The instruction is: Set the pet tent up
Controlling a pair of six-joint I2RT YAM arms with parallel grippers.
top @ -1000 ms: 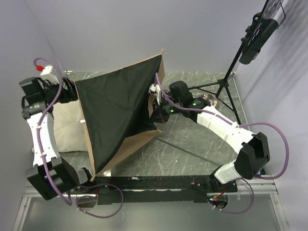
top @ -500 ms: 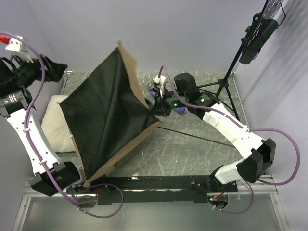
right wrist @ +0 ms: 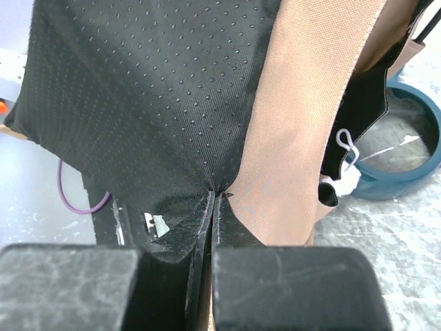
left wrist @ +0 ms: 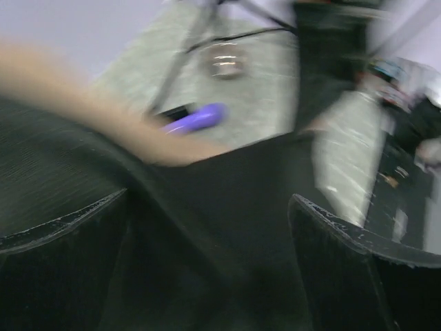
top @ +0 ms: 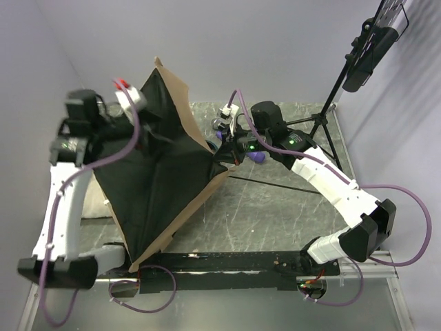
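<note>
Pet tent (top: 162, 176) was unfinished: it stood tipped at centre-left of the frame, dark underside exposed, walls slack. Right gripper (right wrist: 212, 207) was pinched tight on its fabric edge. Left gripper (left wrist: 207, 224) stood wide apart, holding nothing.

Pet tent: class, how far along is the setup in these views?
Done: little; the pet tent is tipped on edge, black base facing the camera. In hand: right gripper shut on its fabric; left gripper open by the base. Left: stand it upright.
</note>
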